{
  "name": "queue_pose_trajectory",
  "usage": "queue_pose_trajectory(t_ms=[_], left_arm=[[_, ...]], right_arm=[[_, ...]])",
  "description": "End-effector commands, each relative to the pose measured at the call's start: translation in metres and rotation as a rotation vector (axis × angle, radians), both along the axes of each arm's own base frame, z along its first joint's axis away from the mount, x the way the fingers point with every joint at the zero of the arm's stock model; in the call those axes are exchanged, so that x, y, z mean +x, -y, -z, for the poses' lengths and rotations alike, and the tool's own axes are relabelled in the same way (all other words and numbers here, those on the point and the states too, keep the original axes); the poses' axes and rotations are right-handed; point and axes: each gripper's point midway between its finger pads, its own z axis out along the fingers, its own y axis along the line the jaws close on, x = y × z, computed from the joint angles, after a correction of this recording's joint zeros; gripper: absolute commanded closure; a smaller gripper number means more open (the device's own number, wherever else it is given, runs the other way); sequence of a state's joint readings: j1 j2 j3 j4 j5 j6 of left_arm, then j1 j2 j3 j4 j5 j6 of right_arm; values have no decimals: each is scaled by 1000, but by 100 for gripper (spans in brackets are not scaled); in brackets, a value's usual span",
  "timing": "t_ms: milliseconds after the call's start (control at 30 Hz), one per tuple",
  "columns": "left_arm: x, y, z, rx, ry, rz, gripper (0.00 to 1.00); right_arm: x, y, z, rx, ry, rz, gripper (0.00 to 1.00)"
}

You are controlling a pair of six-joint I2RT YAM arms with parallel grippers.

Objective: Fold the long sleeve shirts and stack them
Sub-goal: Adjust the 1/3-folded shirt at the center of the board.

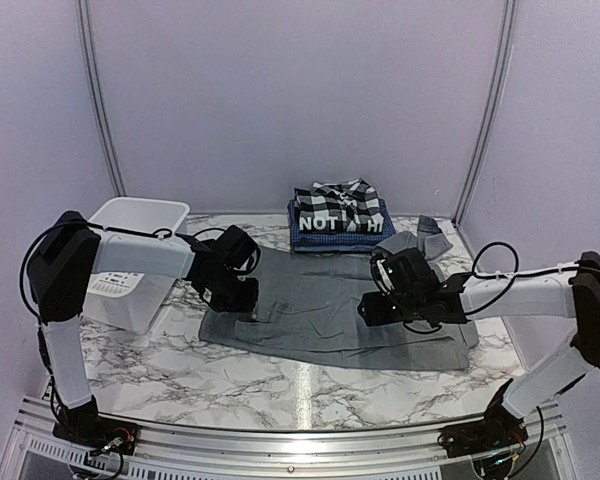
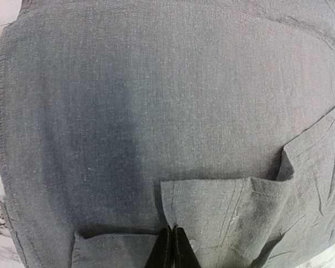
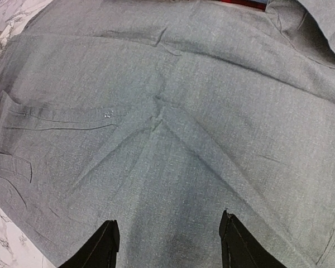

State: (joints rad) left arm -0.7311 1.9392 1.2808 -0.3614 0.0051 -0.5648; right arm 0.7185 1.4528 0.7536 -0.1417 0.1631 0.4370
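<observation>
A plain grey collared button-up cloth shirt [image 1: 330, 315] lies spread out at the middle of the white, grey-veined marble-patterned surface [image 1: 230, 385]. Its weave is fine and matte, mostly smooth, with shallow creases running diagonally across the body. One sleeve is bunched at the far right corner, and a small flap is folded over at the left edge.

The left end effector [image 2: 171, 240] is down at that left edge. Its black fingers are pressed together right where the folded flap begins, but whether cloth is caught between them cannot be told. The right end effector [image 3: 170, 240] hangs over the shirt's right half with its fingers spread wide, holding nothing.

A broad strip of bare marble lies along the shirt's near edge, toward the arm bases.

Just beyond the far edge sits a stack of folded shirts: a blue checked shirt [image 1: 325, 240] at the bottom, a white-lettered black shirt [image 1: 340, 224] on it, and a black-and-white plaid shirt [image 1: 340, 198] on top.

A white rectangular plastic tub [image 1: 140, 215] stands to the left, behind the left arm. Its inside is not visible enough to judge.
</observation>
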Motion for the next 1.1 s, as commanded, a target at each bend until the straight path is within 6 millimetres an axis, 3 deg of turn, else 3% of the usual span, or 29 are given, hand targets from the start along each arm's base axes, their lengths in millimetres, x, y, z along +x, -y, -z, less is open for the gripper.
queue_pose_trajectory(t_ms=[0,233,567,700,900,1067], left_arm=[[2,-6,-24,-21,67,-23,97],[1,-18,-27,-3,97,-64,100],[0,-37,-2,67,74,-141,100],[3,-40,2,81,75,-152,82],[15,-45,-30,62,148,-148,52],[8,-38,-60,0,172,-103,47]], right_arm=[[13,-7,-14,35,34,8,43],[14,-8,-11,29,27,8,43],[17,8,7,-40,19,74,43],[15,20,28,-74,-15,106,43],[4,30,56,-111,-67,119,43],[3,32,44,-104,-57,122,43]])
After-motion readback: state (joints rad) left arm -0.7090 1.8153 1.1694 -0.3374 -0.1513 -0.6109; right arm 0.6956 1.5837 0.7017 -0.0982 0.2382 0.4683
